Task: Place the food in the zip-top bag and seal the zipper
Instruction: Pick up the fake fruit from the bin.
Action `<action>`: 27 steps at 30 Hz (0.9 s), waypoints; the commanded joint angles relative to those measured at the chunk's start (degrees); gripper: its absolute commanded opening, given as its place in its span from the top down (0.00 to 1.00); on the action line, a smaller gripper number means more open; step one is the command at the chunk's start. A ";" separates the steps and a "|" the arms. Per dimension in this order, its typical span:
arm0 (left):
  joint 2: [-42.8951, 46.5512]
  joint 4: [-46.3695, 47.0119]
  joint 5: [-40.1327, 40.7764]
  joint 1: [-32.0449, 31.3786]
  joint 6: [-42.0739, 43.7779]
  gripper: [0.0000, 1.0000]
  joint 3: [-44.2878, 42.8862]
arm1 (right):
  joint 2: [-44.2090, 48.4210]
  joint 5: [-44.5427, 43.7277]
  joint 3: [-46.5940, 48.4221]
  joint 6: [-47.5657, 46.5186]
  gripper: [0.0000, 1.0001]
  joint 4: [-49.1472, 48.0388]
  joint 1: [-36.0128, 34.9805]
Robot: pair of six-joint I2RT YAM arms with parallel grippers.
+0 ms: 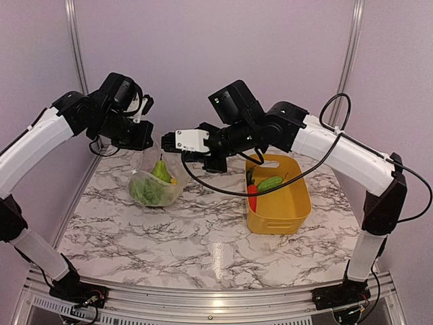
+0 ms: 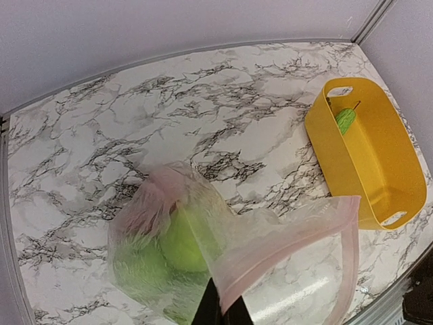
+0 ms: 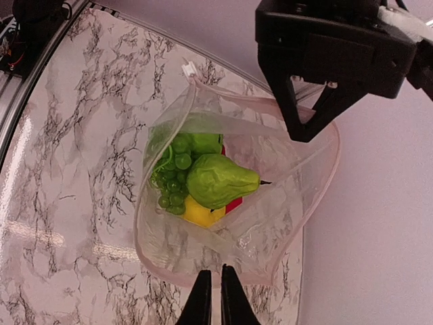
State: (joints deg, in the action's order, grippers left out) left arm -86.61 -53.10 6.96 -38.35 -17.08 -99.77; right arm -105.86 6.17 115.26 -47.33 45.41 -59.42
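- while the left arm (image 1: pixel 40 135) reaches in from the left, its left jaws are pinched together on the left side of the mouth of the zip-top bag (image 1: pixel 157 184).
- the right arm (image 1: pixel 325 139) stretches across from the right, and the right jaws are slightly parted near the opposite side of the rim; they show at the bottom of the right wrist view.
- held by the left jaws only, the bag's mouth gapes wide and faces up.
- the zipper (image 3: pixel 329 152), a pinkish strip along the rim, is unsealed.
- the bag's lower part sits on the marble bench (image 1: pixel 203 244), toward the back left.
- inside the bag lie a green pear (image 3: pixel 220 179) and a bunch of green grapes (image 3: pixel 169 181); a yellow piece (image 3: pixel 198 214) sits under the pear, with a bit of red (image 3: pixel 235 205) beside it.
- a yellow basket (image 1: pixel 284 217) stands on the bench to the right of the bag, apart from it.
- 2 pieces of food are in the basket: a red carrot-like piece (image 1: pixel 252 196) against its left wall and a green piece (image 1: pixel 269 183) just behind that.
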 commanded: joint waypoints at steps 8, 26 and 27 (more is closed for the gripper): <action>-1.24 0.65 -0.55 0.20 0.56 1.00 3.62 | 5.29 3.61 -9.12 5.87 0.43 -3.13 8.60; -0.81 1.07 -0.78 0.20 1.03 1.00 5.48 | 12.82 5.50 -32.75 -3.27 0.44 -6.90 36.21; -0.71 1.15 -0.81 0.20 1.07 1.00 5.73 | 12.34 5.48 -32.81 -4.68 0.45 -6.55 36.72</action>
State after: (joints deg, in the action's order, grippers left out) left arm -87.44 -52.60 6.48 -38.35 -16.80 -95.33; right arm -92.75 11.68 82.85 -45.76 39.24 -24.67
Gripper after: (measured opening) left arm 0.015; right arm 0.568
